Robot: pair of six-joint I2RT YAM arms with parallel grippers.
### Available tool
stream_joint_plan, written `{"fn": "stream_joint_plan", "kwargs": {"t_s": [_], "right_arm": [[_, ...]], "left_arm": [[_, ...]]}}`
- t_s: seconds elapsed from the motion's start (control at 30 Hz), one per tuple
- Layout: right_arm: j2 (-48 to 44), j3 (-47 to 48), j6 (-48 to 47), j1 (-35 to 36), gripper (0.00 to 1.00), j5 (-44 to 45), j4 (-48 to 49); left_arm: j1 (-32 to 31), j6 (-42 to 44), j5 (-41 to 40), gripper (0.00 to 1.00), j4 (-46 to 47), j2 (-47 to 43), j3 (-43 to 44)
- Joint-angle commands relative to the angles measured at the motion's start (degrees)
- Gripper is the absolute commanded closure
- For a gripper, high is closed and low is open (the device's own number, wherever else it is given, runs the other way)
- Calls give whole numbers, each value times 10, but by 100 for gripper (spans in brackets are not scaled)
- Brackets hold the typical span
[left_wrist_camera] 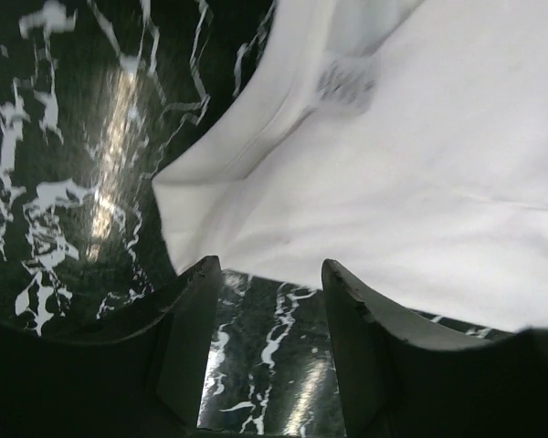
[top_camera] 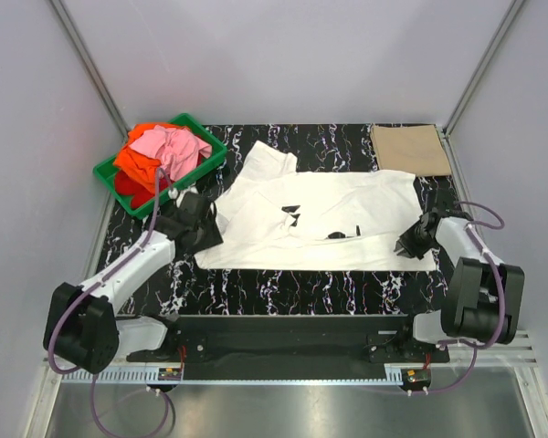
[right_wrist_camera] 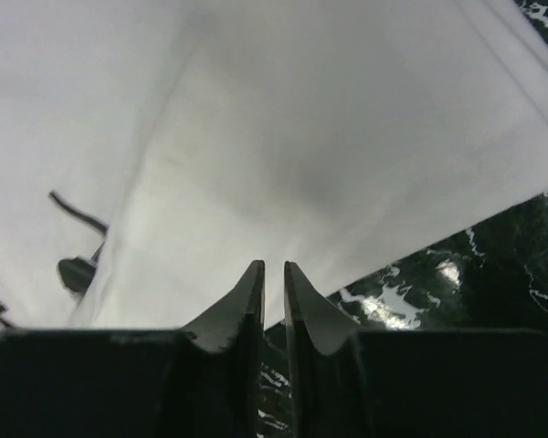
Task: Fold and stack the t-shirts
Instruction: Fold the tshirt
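White cloth with small black marks, the white t-shirt [top_camera: 310, 219] lies spread across the middle of the table [top_camera: 301, 290], its fold only begun, we judge. The tan t-shirt [top_camera: 411, 149] sits folded at the far right corner; the pink, orange and red tees [top_camera: 160, 151] wait in the green crate [top_camera: 107, 172] at the far left. Our left gripper [left_wrist_camera: 272, 268] hangs empty, jaws apart, beside the shirt's left edge. Our right gripper [right_wrist_camera: 273, 271] shows a slit at the right hem; whether it pinches cloth we cannot tell. Next both must take an edge and fold it over
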Motion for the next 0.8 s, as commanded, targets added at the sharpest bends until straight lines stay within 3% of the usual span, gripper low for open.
{"fn": "stream_joint_plan", "kwargs": {"t_s": [0.0,0.1,0.13,0.27,0.3,0.4,0.5,0.6,0.77], "right_arm": [[-74,56,-27,15,79,-55,-13],[-96,86,-24,77,67,-61,41],[-94,88,-20,100,61,-62,65],[-12,136,-31,199,52,-141,183],[41,181,-56,249,51,-143,194],[152,273,-96,306,48,-155,196],[237,344,-114,326,47,-187,199],[285,382,-128,346,50,-208,198],[312,388,-134,370,50,-220,202]], "left_arm": [[1,65,-8,46,13,-3,100],[16,126,70,43,34,39,164],[21,153,132,43,39,68,193],[32,192,167,43,42,144,255],[35,199,166,44,43,158,267],[45,240,197,43,47,222,312],[47,288,239,44,37,301,372],[46,312,296,48,37,374,427],[47,360,283,49,40,465,499]]}}
